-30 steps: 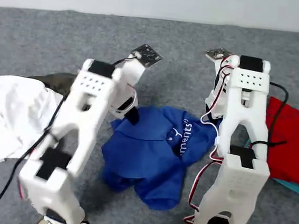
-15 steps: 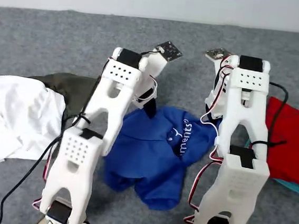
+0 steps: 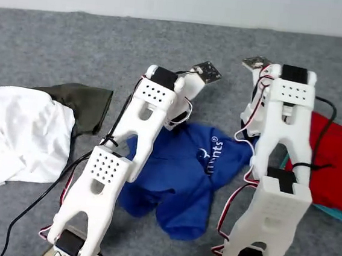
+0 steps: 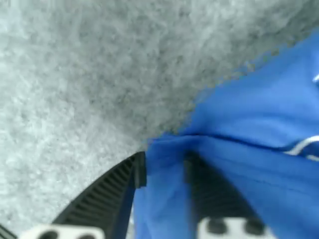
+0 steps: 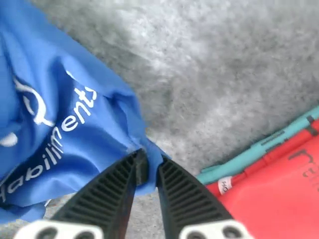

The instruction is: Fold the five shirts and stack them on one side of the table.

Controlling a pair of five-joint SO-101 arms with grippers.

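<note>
A crumpled blue shirt [image 3: 178, 177] with white print lies in the middle of the grey table. My left gripper [image 3: 177, 121] is at the shirt's far edge, half open and closing on a fold of blue cloth [image 4: 164, 164] between its black fingers [image 4: 117, 191]. At the shirt's right edge my right gripper [image 3: 249, 138] is shut on a corner of the same blue shirt [image 5: 60, 119], with the cloth squeezed between its ribbed fingers [image 5: 112, 186]. Both arms rise from the near edge and hide parts of the shirt.
A white shirt [image 3: 19, 131] lies bunched at the left with a dark olive shirt [image 3: 82, 104] behind it. A red shirt [image 3: 337, 162] rests on a teal one [image 3: 332, 211] at the right, close to my right gripper [image 5: 148, 162]. Bare grey carpet [image 3: 76, 40] stretches behind.
My left arm has swung rightward and farther back, to the blue shirt's far edge. The right arm shifted slightly right, and the shirt's print now is more creased.
</note>
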